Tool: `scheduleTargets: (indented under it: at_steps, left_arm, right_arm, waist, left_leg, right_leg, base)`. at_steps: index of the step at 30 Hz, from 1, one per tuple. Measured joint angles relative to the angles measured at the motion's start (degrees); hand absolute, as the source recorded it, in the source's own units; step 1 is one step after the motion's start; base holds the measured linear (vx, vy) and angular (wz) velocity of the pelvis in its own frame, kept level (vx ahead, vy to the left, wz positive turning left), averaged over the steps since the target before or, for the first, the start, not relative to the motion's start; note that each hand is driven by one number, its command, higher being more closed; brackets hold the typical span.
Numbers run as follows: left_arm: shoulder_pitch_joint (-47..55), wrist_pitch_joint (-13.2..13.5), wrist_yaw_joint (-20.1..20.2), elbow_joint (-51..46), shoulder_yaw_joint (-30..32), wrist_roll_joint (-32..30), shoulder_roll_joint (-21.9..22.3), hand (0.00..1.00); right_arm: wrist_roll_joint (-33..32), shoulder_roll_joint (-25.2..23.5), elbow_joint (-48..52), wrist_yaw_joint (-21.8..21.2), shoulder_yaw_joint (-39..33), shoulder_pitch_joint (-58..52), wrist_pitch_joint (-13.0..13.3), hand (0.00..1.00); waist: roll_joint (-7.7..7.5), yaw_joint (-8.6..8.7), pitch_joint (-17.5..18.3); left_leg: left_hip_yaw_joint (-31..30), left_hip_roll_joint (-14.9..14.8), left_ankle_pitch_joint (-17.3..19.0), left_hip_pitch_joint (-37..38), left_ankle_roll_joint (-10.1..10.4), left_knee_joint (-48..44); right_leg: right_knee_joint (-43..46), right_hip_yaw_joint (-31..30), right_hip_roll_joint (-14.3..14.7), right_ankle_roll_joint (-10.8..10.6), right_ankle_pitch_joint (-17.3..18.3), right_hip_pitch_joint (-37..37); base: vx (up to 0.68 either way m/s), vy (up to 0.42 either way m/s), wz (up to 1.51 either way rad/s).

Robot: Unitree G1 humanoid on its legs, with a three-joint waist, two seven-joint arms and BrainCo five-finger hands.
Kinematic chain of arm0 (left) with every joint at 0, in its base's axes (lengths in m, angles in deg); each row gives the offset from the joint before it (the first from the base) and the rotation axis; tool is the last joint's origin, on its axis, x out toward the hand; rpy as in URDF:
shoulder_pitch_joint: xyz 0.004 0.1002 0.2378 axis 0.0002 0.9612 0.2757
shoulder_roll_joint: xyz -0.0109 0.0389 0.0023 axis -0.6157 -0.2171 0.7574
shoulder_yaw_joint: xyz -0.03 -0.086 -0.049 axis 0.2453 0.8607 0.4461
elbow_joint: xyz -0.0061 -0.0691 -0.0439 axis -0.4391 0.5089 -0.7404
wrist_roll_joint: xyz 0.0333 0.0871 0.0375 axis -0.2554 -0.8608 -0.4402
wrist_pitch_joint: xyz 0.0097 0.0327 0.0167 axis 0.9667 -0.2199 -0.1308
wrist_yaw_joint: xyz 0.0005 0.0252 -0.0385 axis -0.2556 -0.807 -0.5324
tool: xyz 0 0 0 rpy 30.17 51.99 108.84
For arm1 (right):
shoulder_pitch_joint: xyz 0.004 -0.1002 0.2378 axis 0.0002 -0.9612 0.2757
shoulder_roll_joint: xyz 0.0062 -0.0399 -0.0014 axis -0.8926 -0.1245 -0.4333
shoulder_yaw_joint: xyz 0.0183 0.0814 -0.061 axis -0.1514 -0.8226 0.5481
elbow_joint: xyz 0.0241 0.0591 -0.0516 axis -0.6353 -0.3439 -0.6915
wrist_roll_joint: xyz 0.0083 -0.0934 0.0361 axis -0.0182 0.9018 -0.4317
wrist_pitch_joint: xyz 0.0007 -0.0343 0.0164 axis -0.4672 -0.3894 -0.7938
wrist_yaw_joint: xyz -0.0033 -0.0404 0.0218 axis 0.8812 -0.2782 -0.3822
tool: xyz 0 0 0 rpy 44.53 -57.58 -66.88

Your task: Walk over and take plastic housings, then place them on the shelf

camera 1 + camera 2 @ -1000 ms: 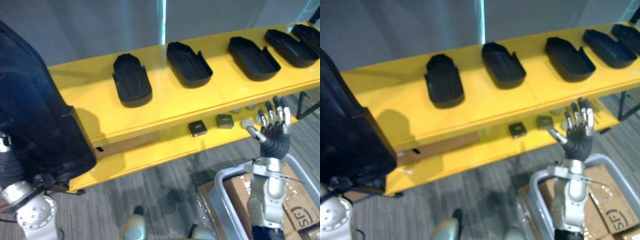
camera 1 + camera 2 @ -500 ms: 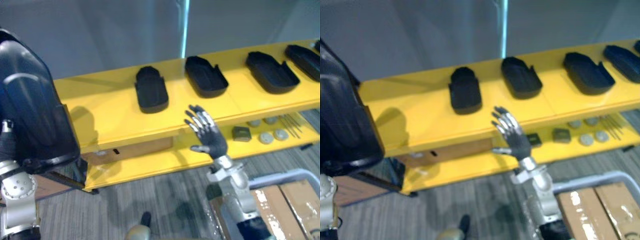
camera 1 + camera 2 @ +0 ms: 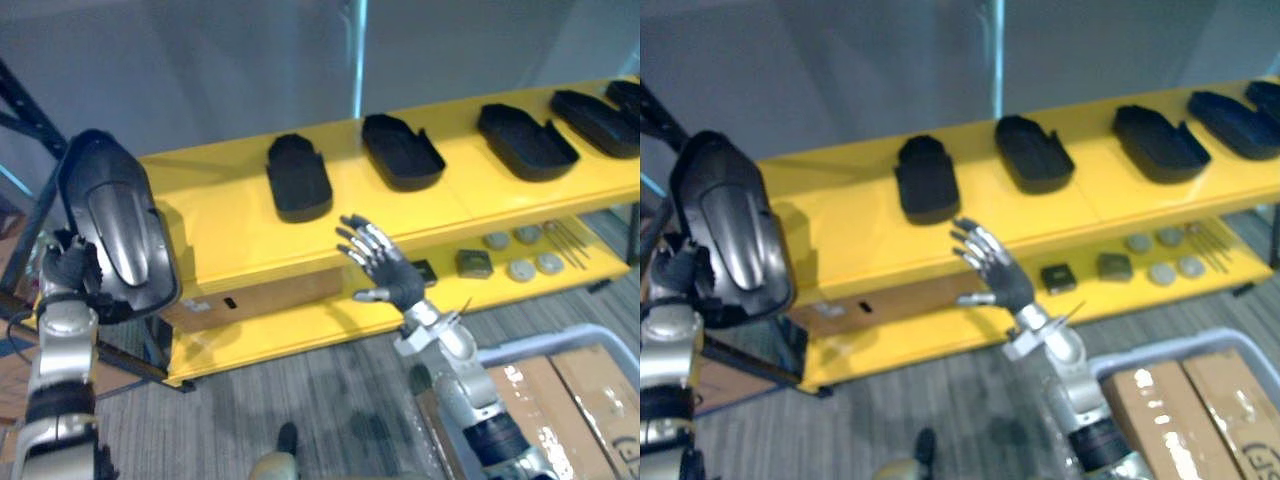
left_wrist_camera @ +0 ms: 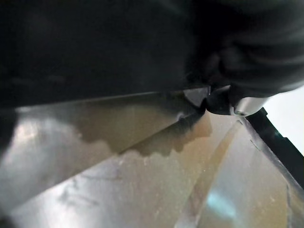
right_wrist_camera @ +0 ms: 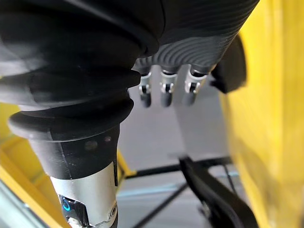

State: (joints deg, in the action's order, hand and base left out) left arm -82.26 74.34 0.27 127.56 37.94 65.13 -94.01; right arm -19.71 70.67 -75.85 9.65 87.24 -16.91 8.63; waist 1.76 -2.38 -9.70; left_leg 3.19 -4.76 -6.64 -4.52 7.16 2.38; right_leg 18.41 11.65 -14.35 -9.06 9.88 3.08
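At the left edge of the head views, my left hand (image 3: pixel 68 275) has its fingers closed on the lower rim of a large glossy black plastic housing (image 3: pixel 115 230), an oblong shell with a rounded top. I hold it upright in the air, just off the shelf's left end. The fingertips are mostly hidden behind the shell. The left wrist view shows its shiny surface from very close.

My right hand (image 3: pixel 398 282) holds nothing. Its fingers (image 3: pixel 362 240) are straight and fanned apart, with the thumb out to the side. The palm is raised in front of the shelf's front edge, and I cannot see it touching anything. The right wrist view shows the same straight fingers (image 5: pixel 164 90).

Beyond both hands runs a long yellow two-tier shelf (image 3: pixel 230 215). On its top tier lies a row of black plastic housings (image 3: pixel 402 152), spaced apart from one another. The nearest (image 3: pixel 298 177) sits just above my right hand, and the rest run off toward the right.

On the lower tier, to the right of my right hand, are a small dark square block (image 3: pixel 423 270), a grey-green block (image 3: pixel 473 263), several grey round discs (image 3: pixel 518 270) and some thin rods (image 3: pixel 566 238). A brown cardboard box (image 3: pixel 255 295) sits under the top tier at the left.

On the floor at lower right stands a grey bin (image 3: pixel 560 338) holding cardboard cartons (image 3: pixel 560 410).
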Motion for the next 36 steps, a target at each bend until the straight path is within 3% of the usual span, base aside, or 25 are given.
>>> scheduleTargets:
  at_steps: [10, 16, 21, 28, 36]
  left_arm:
    - [-15.21, -8.42, -0.10, 5.66, -2.21, 0.97, -2.24, 1.00]
    - [-19.98, -14.80, -0.07, 5.66, -3.61, -2.58, -6.35, 1.00]
    - [-23.61, -17.26, 0.57, 5.67, -4.46, -6.78, -6.86, 1.00]
    - [-25.22, -21.73, 5.16, 5.67, -7.77, -16.32, -9.24, 1.00]
    - [-25.48, -26.19, 8.59, 6.53, -8.65, -18.09, -9.28, 1.00]
  right_arm:
    - [-0.03, 0.25, 6.93, -1.96, 9.75, 2.06, -4.13, 0.00]
    - [-1.24, 0.43, 9.40, -1.90, 12.80, 1.51, -4.78, 0.00]
    - [-1.65, 0.50, 10.34, -1.78, 14.41, 1.32, -4.78, 0.00]
    - [-1.70, 0.59, 11.47, -1.35, 16.15, 1.11, -4.78, 0.00]
    - [-1.70, 0.81, 11.47, -0.16, 16.15, 0.52, -4.75, 0.00]
  waist:
    - [-0.40, 2.78, -5.70]
    - [0.19, 3.34, -8.43]
    - [0.18, 3.36, -9.17]
    - [0.32, 3.15, -11.35]
    - [0.13, 3.12, -12.48]
  left_leg:
    - [5.42, -0.94, 0.38, -3.65, -0.27, -4.38]
    - [8.98, -3.50, 6.27, -7.02, -0.57, -14.01]
    - [10.68, -4.94, 9.41, -9.86, -0.98, -20.46]
    - [13.22, -6.94, 11.71, -12.85, -1.60, -26.28]
    - [13.26, -8.60, 12.37, -15.57, -1.76, -28.97]
  right_leg:
    - [6.79, -2.47, -1.40, 0.27, 2.40, 5.89]
    - [7.01, -4.30, -0.58, 0.24, 2.39, 6.55]
    - [7.57, -4.75, -0.54, 0.08, 2.31, 7.19]
    - [9.06, -5.79, -0.11, -0.11, 2.25, 9.14]
    - [10.03, -6.93, 1.28, -0.32, 2.11, 11.79]
  base:
    - [-0.02, -0.016, -0.05]
    - [-0.03, 0.004, -0.21]
    - [-0.02, 0.031, -0.07]
    - [-0.02, 0.019, -0.06]
    - [-0.05, -0.005, -0.07]
